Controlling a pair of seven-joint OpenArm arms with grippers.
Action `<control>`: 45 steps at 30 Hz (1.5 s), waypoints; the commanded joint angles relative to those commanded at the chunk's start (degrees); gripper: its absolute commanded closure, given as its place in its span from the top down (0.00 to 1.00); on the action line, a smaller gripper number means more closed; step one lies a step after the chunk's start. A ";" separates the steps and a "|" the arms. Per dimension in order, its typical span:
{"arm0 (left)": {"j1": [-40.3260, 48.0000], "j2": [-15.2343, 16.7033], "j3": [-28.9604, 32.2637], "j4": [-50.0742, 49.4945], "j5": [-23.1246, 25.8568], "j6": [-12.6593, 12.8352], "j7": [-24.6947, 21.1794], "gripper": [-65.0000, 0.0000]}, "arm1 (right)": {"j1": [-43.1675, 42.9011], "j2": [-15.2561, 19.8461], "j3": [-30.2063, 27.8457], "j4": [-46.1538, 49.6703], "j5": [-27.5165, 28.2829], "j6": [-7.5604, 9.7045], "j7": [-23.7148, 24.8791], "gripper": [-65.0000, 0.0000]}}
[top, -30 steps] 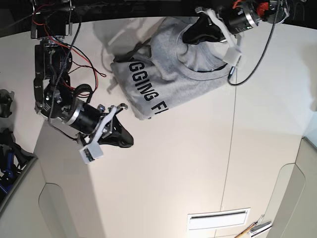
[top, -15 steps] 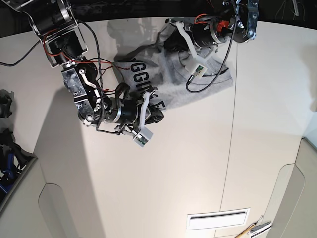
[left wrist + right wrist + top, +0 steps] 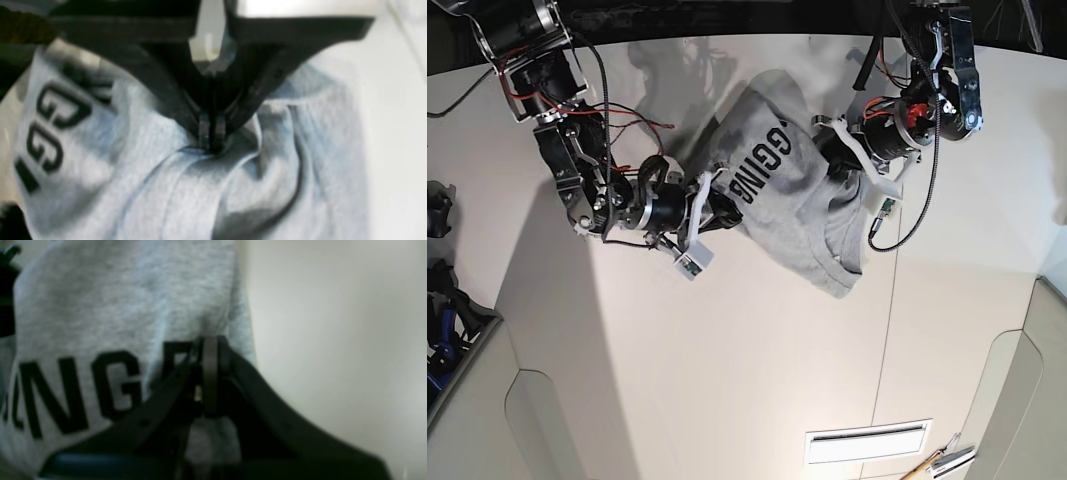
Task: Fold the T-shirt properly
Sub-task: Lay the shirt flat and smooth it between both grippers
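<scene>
The heather-grey T-shirt (image 3: 797, 215) with black block lettering (image 3: 762, 165) hangs bunched between my two grippers above the white table (image 3: 727, 380). My right gripper (image 3: 725, 208), on the left of the base view, is shut on the shirt's edge beside the lettering; the right wrist view shows its closed tips (image 3: 209, 346) on the printed cloth (image 3: 116, 306). My left gripper (image 3: 830, 152), on the right of the base view, is shut on a gathered fold; in the left wrist view its tips (image 3: 210, 141) pinch puckered cloth (image 3: 273, 173). The shirt's lower end droops to the front right.
Dark gear (image 3: 437, 210) and a blue item (image 3: 439, 335) sit at the table's left edge. A seam (image 3: 889, 340) runs down the table. A white slot (image 3: 867, 442) and a pencil-like tool (image 3: 937, 462) lie at the front right. Loose cables (image 3: 907, 225) hang from the left arm.
My right gripper came from the bare table at front left onto the shirt and shut on it. Both arms then drew the shirt up, and it now hangs toward the front right.
</scene>
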 joint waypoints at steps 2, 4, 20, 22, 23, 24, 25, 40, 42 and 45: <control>-0.42 -0.90 0.00 0.02 -0.04 0.50 0.00 0.00 | -2.25 0.46 0.57 2.62 0.81 0.00 -0.02 0.00; -0.57 -1.90 0.00 0.15 -0.22 0.83 0.02 0.00 | -4.11 0.48 1.97 5.62 0.79 -0.02 -0.22 0.00; 1.20 -7.67 0.00 10.58 -2.03 3.39 1.18 0.00 | -5.38 0.39 13.94 9.94 1.70 -0.02 -0.17 0.00; 1.22 -7.69 0.00 7.82 -2.03 3.39 1.20 0.00 | -5.38 0.39 13.94 9.81 1.62 -0.02 -0.17 0.00; 1.22 -7.67 0.00 5.99 -2.03 3.39 1.18 0.00 | -5.38 0.37 13.94 9.79 1.64 -0.02 -0.17 0.00; 1.20 -7.67 0.00 4.15 -2.03 3.39 0.92 0.00 | -5.38 0.37 13.94 9.79 1.64 -0.02 -0.17 0.00; 1.20 -7.67 0.00 2.56 -2.05 3.39 0.61 0.00 | -5.38 0.39 13.94 9.79 1.64 -0.02 -0.17 0.00; -5.68 -2.47 4.39 -8.00 0.68 3.37 -4.66 0.00 | -12.74 0.39 13.94 9.81 3.91 -0.02 -0.48 0.00; -7.63 -1.29 6.14 -10.21 2.14 3.37 -4.94 0.00 | -14.10 0.37 13.94 9.81 5.97 0.00 -0.55 0.00; -9.99 -0.39 9.31 -12.22 2.32 3.39 -5.01 0.00 | -16.79 0.22 13.94 9.92 7.87 0.02 -0.61 0.00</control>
